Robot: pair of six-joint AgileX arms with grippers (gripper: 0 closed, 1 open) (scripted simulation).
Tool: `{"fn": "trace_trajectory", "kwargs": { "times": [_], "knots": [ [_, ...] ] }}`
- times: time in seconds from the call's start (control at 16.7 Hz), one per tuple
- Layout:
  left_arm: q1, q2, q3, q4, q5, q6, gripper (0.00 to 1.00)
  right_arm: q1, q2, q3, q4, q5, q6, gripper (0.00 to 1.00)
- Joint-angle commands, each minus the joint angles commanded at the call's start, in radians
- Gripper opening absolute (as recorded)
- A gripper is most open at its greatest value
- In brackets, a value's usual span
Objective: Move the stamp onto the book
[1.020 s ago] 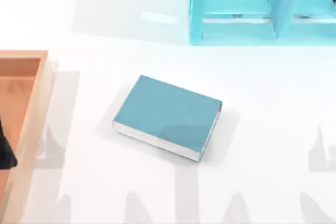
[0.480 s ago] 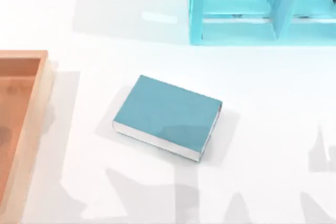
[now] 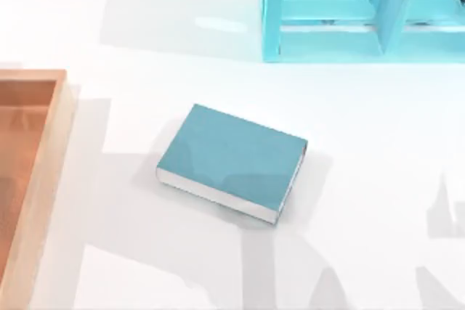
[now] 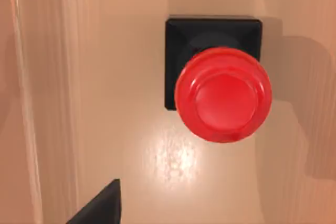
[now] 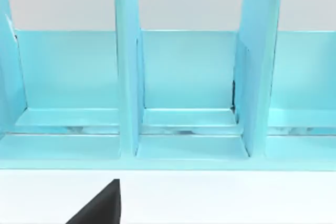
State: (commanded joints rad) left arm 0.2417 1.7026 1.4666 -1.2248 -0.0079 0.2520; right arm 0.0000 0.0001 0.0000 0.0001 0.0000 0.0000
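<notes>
I see a wooden tray at the table's left edge, a light-blue shelf unit at the back right.

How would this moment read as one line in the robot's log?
stamp: upright on wooden tray, ungrasped | book: table centre, bare | left hand: above stamp

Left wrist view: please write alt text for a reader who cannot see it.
A stamp with a glossy red round knob on a black square base stands upright on a light wooden surface, seen from directly above. A dark end effector finger pokes in at the edge.
</notes>
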Motion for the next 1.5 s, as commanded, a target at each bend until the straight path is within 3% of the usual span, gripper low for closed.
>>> {"fn": "trace_trajectory", "kwargs": {
  "times": [0.24, 0.66, 1.2, 1.5],
  "knots": [
    [0.017, 0.144, 0.160, -0.113, 0.005, 0.029, 1.00, 0.000, 0.000, 0.000, 0.000, 0.000, 0.000, 1.00],
    [0.014, 0.159, 0.174, -0.122, 0.006, 0.032, 1.00, 0.000, 0.000, 0.000, 0.000, 0.000, 0.000, 1.00],
    [0.023, 0.219, -0.105, 0.221, 0.006, 0.038, 1.00, 0.000, 0.000, 0.000, 0.000, 0.000, 0.000, 1.00],
    [0.023, 0.226, -0.136, 0.253, 0.006, 0.039, 1.00, 0.000, 0.000, 0.000, 0.000, 0.000, 0.000, 1.00]
  ]
}}
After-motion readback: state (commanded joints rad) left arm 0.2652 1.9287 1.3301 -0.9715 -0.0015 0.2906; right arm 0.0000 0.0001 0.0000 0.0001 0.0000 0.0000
